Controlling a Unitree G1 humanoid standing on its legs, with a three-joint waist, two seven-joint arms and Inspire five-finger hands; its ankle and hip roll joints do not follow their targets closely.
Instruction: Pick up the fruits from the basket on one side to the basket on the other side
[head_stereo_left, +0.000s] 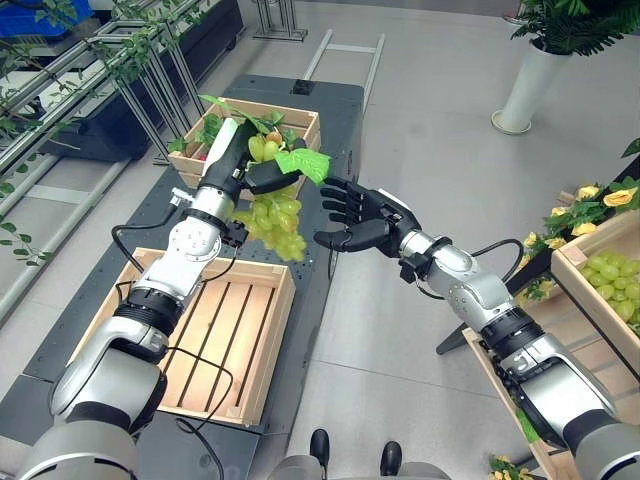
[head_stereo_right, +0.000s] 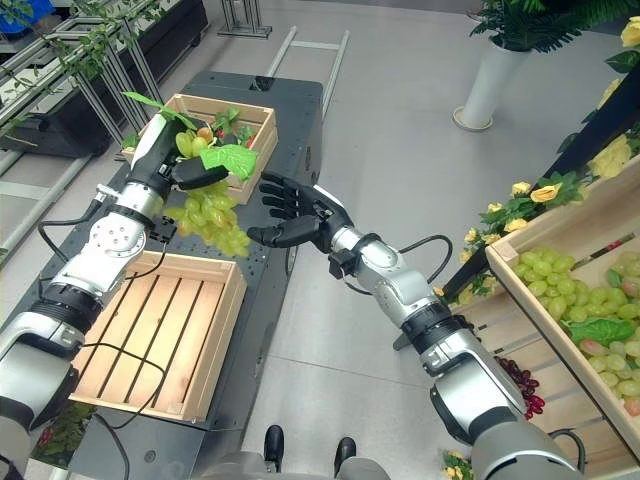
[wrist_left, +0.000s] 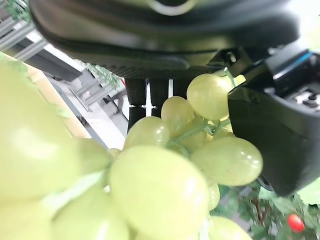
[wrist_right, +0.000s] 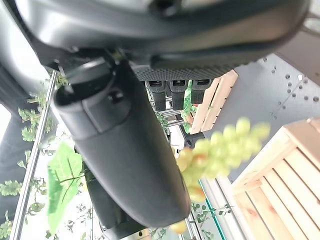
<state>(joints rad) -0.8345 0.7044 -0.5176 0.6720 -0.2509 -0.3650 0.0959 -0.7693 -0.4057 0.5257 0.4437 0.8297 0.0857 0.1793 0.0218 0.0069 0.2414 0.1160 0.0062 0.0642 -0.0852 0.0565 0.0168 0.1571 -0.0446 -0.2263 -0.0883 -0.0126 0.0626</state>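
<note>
My left hand is shut on a bunch of green grapes with a green leaf, held in the air between two wooden crates. Up close the grapes hang under the hand's thumb. The far crate holds more fruit and leaves. The near crate has a bare slatted bottom. My right hand is open, fingers spread, just right of the grapes and apart from them; its thumb shows with the grapes beyond.
Both crates sit on a dark platform over a grey floor. A wooden shelf at the right holds more green grapes and yellow flowers. A white planter stands at the back right, metal racks with vines at the back left.
</note>
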